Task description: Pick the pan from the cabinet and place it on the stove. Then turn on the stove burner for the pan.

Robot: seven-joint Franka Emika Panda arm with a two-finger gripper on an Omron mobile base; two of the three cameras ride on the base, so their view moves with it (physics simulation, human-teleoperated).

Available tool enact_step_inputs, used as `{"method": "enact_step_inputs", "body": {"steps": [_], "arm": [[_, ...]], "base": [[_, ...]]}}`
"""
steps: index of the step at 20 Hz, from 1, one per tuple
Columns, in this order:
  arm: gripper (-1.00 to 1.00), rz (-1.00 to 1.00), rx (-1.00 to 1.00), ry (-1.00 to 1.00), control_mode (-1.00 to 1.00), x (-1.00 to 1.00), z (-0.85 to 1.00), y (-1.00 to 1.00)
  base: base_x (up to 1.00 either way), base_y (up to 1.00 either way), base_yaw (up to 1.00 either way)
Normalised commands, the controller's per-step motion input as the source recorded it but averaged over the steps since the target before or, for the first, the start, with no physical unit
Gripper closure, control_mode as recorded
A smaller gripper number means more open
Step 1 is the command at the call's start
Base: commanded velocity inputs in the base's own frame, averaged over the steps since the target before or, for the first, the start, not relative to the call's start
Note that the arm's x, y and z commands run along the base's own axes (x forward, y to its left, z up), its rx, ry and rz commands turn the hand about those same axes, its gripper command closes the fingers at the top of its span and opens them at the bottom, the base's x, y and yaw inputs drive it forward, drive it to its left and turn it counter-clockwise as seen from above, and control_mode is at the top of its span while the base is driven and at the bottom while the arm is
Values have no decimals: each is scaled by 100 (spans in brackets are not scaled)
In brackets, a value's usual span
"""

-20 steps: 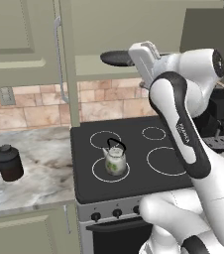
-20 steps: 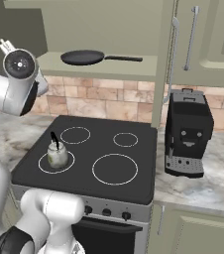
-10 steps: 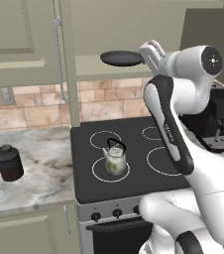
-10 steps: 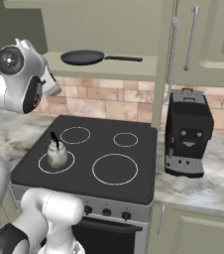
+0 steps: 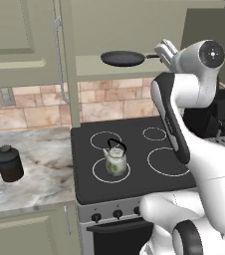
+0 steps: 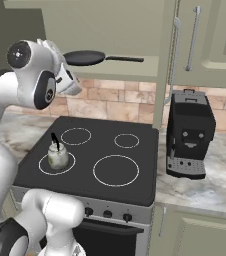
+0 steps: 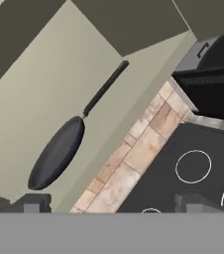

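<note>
— Where's the pan (image 5: 121, 59)?

— On the open cabinet (image 5: 134, 30) shelf above the stove (image 6: 105, 150), handle pointing toward the coffee machine (image 6: 189, 134).

— And the fingers (image 7: 34, 202)?

— Spread wide apart, holding nothing, raised well out in front of the shelf. Only their tips poke up in the hand view; the base cameras show them too.

— Anything else?

— A kettle (image 5: 115, 159) on the front ring, a dark jar (image 5: 9, 163) on the table.
</note>
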Motion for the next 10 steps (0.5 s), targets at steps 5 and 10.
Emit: {"method": "enact_step_inputs", "body": {"steps": [5,10], "arm": [[-100,-16,-8,3,-100,26,0,-38],[-100,-13,-5,4,-100,32,0,-23]], "base": [[0,0,0],[0,0,0]]}}
